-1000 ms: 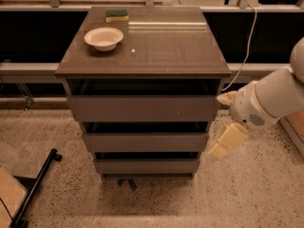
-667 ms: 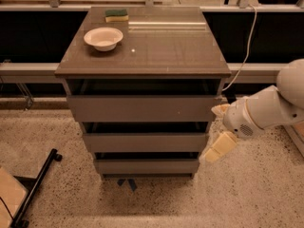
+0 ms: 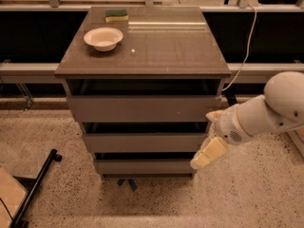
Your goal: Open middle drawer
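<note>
**Grey-brown middle drawer shut, claw at its right end**

Grey-brown and flat, the middle drawer [image 3: 142, 142] sits in the cabinet as the second of three fronts. It has no handle. Its panel lines up with the other two fronts and only a dark slot shows above it, so I judge it is not pulled out at all.

At the right end of the middle drawer is the gripper [image 3: 204, 139]. Its two cream fingers [image 3: 209, 153] stand apart, one higher than the middle drawer's top edge and one lower than its bottom edge. Nothing is held between them. Whether a finger touches the panel edge, I cannot tell. The white arm [image 3: 266, 110] comes in from the right of the middle drawer.

Directly above the middle drawer is the taller top drawer [image 3: 142, 108], and directly below is the smallest drawer [image 3: 142, 166]. Higher above, on the cabinet top [image 3: 180, 51], a white bowl [image 3: 103, 38] stands toward the left, and a green and yellow sponge [image 3: 116, 15] lies behind it.

In my judgement the approach is nearly done, but the opening itself is all left. The claw has to catch the top or side edge of the panel and then draw it outward.
</note>
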`<state>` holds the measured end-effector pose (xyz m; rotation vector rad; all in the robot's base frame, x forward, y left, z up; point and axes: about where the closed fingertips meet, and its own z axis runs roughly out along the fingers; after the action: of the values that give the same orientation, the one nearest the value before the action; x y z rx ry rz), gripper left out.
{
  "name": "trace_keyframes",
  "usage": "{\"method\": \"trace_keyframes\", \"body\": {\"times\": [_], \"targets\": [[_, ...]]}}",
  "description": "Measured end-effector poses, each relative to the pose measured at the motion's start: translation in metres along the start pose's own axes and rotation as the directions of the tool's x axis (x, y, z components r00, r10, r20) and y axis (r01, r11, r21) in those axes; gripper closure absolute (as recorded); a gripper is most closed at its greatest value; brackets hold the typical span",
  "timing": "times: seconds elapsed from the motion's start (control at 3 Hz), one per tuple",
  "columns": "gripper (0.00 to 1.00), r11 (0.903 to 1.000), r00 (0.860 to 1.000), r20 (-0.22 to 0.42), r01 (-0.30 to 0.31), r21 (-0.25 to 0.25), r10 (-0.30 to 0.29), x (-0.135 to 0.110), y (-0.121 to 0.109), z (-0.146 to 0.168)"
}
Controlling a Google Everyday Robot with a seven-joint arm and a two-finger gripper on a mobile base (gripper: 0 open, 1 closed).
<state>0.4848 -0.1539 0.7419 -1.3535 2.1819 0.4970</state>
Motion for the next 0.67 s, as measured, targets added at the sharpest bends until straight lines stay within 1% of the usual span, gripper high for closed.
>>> {"method": "trace_keyframes", "body": {"times": [0.33, 0.67], "targets": [[0.00, 0.9987, 0.998, 0.059, -0.039, 0.032, 0.037, 0.011, -0.012, 0.054], [0.00, 0.9976, 0.994, 0.088, -0.062, 0.031, 0.059, 0.019, -0.026, 0.091]]}}
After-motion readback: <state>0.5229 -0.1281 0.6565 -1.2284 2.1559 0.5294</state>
